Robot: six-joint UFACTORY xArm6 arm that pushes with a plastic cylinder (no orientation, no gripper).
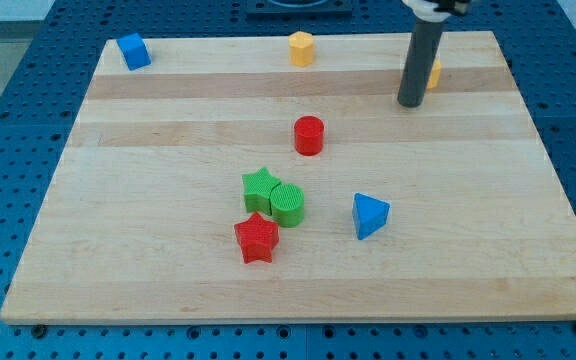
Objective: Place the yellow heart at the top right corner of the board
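Observation:
My tip [409, 102] rests on the board near the view's top right. A yellow block [433, 72], mostly hidden behind the rod, shows just to the right of it; its shape cannot be made out. Another yellow block [301, 47], hexagon-like, sits at the top edge near the middle, well left of my tip.
A blue cube [133, 51] sits at the top left corner. A red cylinder [309, 135] stands mid-board. Lower down are a green star [260, 187], a green cylinder [288, 204], a red star [257, 238] and a blue triangle [370, 215]. The wooden board [488, 260] lies on a blue pegboard.

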